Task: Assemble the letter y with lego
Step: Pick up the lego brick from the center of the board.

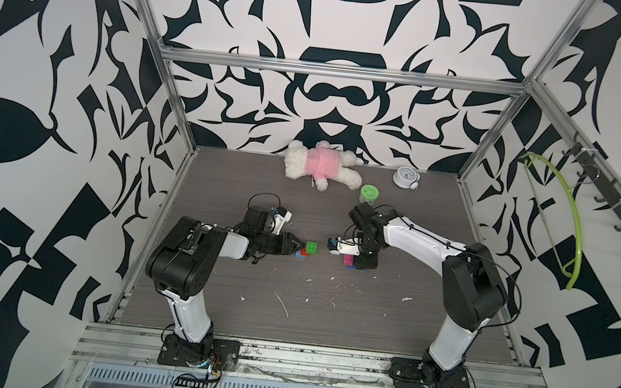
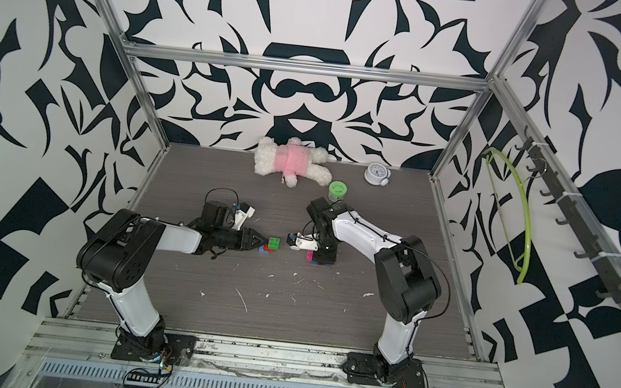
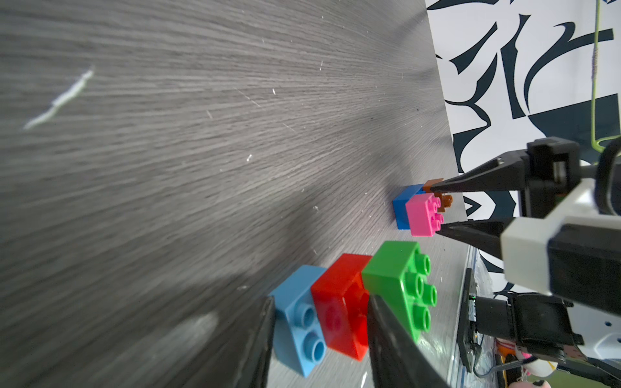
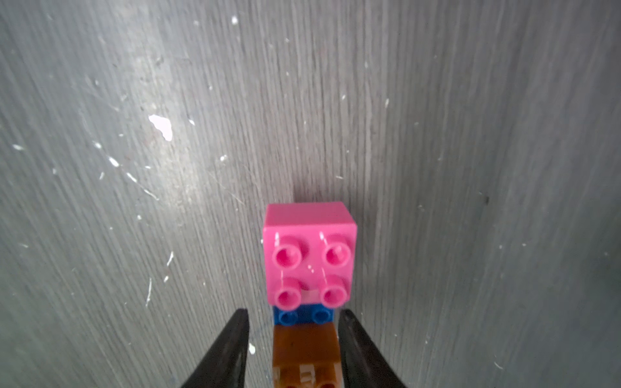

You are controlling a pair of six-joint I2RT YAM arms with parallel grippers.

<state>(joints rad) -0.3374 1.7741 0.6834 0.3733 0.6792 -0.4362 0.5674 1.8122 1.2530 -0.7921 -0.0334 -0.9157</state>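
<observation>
The right wrist view shows what both top views hide beneath the wrist: the right gripper (image 4: pixel 294 312) stands slightly apart around the orange brick (image 4: pixel 304 352), with a gap on one side, so nothing is clamped. Orange and the pink brick (image 4: pixel 309 255) sit on the darker blue bar (image 4: pixel 304 316), which rests on the table (image 4: pixel 134 201). In the top views only a bit of pink peeps out there. Only the left wrist view shows the stem (image 3: pixel 349 285) clearly: light blue brick (image 3: pixel 295 322), red brick (image 3: pixel 336 309) and green brick (image 3: pixel 396 278) joined in a row, lying near the bar but apart from it. The left gripper (image 3: pixel 321 299) pinches light blue and red between its fingers (image 3: pixel 393 346), and green juts beyond one finger
</observation>
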